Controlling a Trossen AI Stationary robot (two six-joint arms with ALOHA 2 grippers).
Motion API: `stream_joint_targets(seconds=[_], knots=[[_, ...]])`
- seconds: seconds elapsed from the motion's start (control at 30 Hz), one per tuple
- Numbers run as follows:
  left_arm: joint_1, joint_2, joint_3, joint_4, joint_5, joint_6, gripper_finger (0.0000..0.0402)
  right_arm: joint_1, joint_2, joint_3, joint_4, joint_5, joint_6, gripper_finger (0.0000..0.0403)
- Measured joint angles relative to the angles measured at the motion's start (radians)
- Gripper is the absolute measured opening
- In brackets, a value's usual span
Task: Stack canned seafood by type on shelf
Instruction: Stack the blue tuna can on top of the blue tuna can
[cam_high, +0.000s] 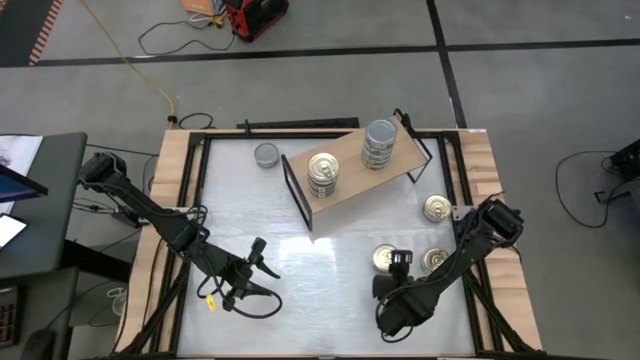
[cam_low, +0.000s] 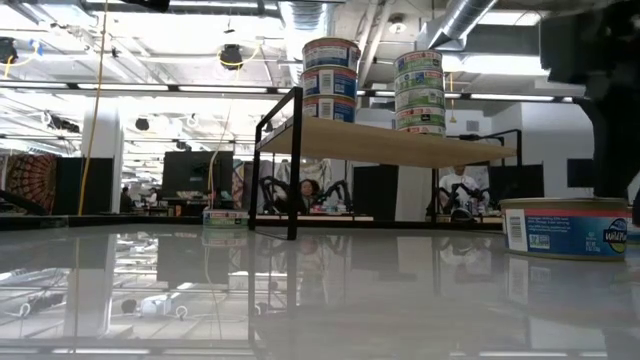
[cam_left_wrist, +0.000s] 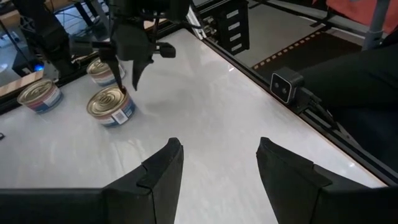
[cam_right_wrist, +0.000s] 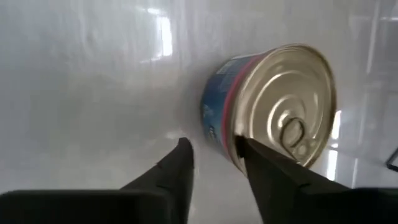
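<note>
The tan shelf stands at the far middle of the table and carries two stacks of canned seafood: gold-lidded tins and grey-topped tins. A grey-topped tin rests on the table left of the shelf. Three gold-lidded tins rest on the table at the right. My right gripper stands open, pointing down, at the tin with the pull-tab lid; the tin's side wall lies between its fingers. My left gripper hovers open at the near left. My right gripper has one finger over the rim of the gold-lidded tin. The other finger stands clear of the tin. Whether the finger touches the tin I cannot tell. The tin rests flat on the table.
The shelf's black frame legs stand at its two ends. In the low view the nearest tin sits at the right and the shelf board is raised above the tabletop. Bare white tabletop lies between the two arms.
</note>
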Motion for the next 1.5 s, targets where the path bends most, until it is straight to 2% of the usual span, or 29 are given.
stream_joint_targets(seconds=[0.3, 0.4, 0.53, 0.63, 0.93, 1.17, 1.23, 1.37, 1.5], knots=[[0.0, 0.0, 0.0, 0.0, 0.0, 0.0, 0.0194, 0.018, -0.004, -0.02, 0.072, 0.044, 0.011, 0.0028], [0.0, 0.0, 0.0, 0.0, 0.0, 0.0, 0.0194, 0.031, -0.005, -0.018, 0.108, 0.044, 0.014, 0.0012], [0.0, 0.0, 0.0, 0.001, 0.0, 0.0, 0.0194, 0.032, 0.008, -0.025, 0.146, -0.003, 0.045, 0.0034], [0.0, 0.0, 0.0, 0.001, 0.0, -0.004, 0.0194, 0.032, 0.016, -0.03, 0.179, 0.008, 0.024, 0.0043], [0.0, 0.0, 0.0, 0.005, 0.001, 0.001, 0.0194, -0.003, 0.034, -0.016, 0.185, 0.029, 0.024, 0.0027], [0.0, 0.0, 0.0, 0.002, 0.001, -0.008, 0.0194, -0.006, 0.033, 0.125, 0.079, -0.029, -0.051, 0.0039], [0.0, 0.0, 0.0, 0.007, -0.026, -0.01, 0.0194, -0.006, 0.032, 0.181, 0.063, -0.029, -0.097, 0.0044], [0.001, 0.0, 0.0, 0.011, -0.14, -0.056, 0.0194, -0.027, 0.031, 0.268, 0.049, -0.03, -0.218, 0.0067], [0.001, 0.0, 0.0, 0.009, -0.173, -0.04, 0.0194, -0.097, 0.03, 0.322, 0.006, -0.055, -0.286, 0.0125]])
